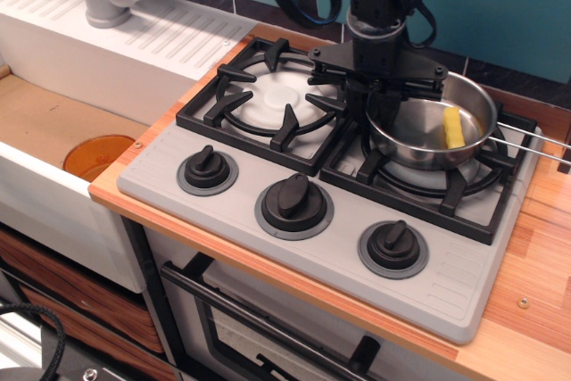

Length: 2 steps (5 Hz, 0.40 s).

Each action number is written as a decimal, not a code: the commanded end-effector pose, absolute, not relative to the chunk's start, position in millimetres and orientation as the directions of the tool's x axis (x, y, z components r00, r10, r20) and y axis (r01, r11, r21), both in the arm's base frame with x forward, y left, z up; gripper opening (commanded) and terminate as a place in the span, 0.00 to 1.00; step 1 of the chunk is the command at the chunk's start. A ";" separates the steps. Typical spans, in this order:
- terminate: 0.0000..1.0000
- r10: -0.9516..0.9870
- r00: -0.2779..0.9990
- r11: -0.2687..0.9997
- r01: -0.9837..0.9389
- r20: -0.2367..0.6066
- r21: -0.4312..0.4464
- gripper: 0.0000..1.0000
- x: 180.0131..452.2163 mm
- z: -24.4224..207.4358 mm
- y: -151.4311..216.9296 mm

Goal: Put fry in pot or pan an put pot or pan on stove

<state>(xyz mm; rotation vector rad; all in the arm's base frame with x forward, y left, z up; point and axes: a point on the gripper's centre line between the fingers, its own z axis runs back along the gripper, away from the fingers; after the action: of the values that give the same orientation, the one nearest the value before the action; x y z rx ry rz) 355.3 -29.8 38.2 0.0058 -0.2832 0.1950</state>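
**Pan sitting on the stove's right burner, gripper at its rim**

The pot or pan (426,131) is resting on the right burner of the stove (312,247), with the fry (454,127) lying inside it toward the right side. Its wire handle is running off the right edge of the picture. The gripper (379,104) is reaching down at the pan's left rim; its fingers are looking drawn close together, but the dark parts are merging, so I cannot tell whether they are pinching the rim
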 end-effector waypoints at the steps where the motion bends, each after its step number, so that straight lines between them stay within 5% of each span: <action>1: 0.00 0.192 0.951 0.981 -0.194 0.243 -0.017 0.00 357.3 60.0 -29.4; 2: 0.00 0.191 0.961 0.981 -0.194 0.198 -0.006 0.00 354.9 87.3 -22.8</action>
<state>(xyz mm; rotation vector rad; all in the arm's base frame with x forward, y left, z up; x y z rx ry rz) 341.7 -22.3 57.4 0.0311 -0.0942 0.1972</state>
